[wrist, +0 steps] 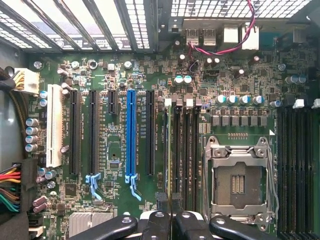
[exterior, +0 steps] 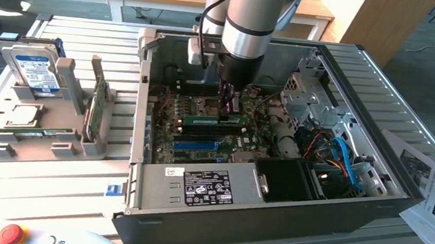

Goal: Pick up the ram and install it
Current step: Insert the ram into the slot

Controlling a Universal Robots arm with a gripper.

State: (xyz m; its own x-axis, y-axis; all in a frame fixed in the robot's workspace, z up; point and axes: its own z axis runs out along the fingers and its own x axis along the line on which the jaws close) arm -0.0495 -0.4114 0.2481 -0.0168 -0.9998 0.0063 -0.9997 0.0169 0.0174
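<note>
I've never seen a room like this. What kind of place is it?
Probably a robotics lab or workshop: a robot arm reaches into an open computer case on a slatted metal table, with hard drives in a holder beside it.

Edge-on ram (wrist: 167, 150) in the closed gripper (wrist: 168, 201), over black slots (wrist: 186, 150) (blue slot (wrist: 131, 135) nearby)

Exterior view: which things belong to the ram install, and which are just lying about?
In the job: the ram, the shut gripper holding it, the memory slots.
Lying about: hard drive, second ram stick, upright green card, papers.
</note>
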